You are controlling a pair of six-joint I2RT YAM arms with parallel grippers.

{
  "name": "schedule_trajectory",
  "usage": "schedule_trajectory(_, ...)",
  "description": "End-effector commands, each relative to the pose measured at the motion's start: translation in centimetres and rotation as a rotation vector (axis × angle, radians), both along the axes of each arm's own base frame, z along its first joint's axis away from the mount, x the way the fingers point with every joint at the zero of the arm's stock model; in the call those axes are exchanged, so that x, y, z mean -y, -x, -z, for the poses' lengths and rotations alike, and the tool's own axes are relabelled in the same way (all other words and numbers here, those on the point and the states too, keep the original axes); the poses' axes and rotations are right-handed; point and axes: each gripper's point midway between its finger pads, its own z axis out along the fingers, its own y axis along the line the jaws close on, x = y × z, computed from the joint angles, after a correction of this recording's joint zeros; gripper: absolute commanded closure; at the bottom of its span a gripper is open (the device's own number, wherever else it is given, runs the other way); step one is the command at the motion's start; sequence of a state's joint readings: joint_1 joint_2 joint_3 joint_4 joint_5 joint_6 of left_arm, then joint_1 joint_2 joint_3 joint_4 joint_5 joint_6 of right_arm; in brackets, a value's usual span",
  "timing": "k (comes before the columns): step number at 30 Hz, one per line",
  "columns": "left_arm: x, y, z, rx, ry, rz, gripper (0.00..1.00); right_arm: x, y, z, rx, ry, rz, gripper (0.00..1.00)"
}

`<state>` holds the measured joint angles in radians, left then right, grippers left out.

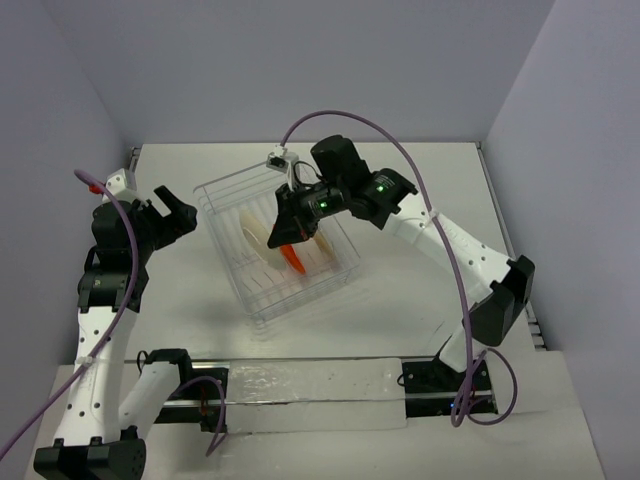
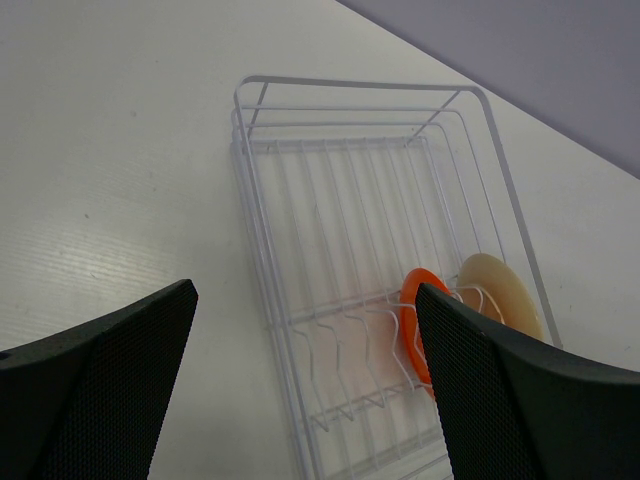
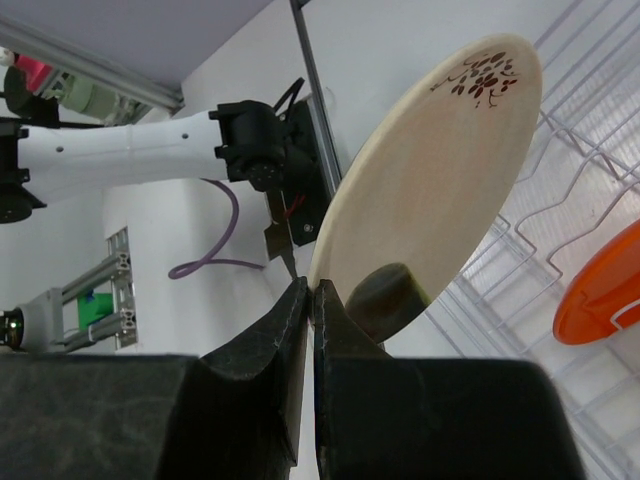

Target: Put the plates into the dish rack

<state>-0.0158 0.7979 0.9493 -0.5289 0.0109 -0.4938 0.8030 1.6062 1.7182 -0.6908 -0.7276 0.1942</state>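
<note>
Pinching the rim of a speckled cream plate (image 3: pixel 430 190) with the right gripper (image 3: pixel 312 300), tilted over the wire dish rack (image 1: pixel 225 195); inside, slotted upright, an orange-red plate (image 2: pixel 412 335) beside a second cream plate (image 2: pixel 500 290); with the left gripper (image 1: pixel 168 215) spread wide, off to the rack's left

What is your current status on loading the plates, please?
Right gripper shut on brown-marked beige round plate, over silvery wire dish rack. Left gripper open, empty. Glossy orange plate, second beige plate slotted. Nothing blocking.
</note>
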Motion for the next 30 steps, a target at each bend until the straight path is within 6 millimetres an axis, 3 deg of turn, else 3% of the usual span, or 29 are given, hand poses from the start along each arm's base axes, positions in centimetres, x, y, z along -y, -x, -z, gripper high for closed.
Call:
schedule_trajectory(1,-0.3,-0.2,-0.8,0.025,0.007,-0.017,0.01,-1.6,-1.1,-0.2,0.034,-0.038,0.028,1.0)
schedule_trajectory(14,-0.3,0.0,-1.0,0.035,0.006,-0.017,0.01,-3.7,-4.0,4.3,-0.009,0.039,0.058,1.0)
schedule_trajectory(30,-0.3,0.0,-1.1,0.037,0.006,-0.017,0.01,-4.5,-6.5,10.1,-0.081,0.141,0.102,1.0)
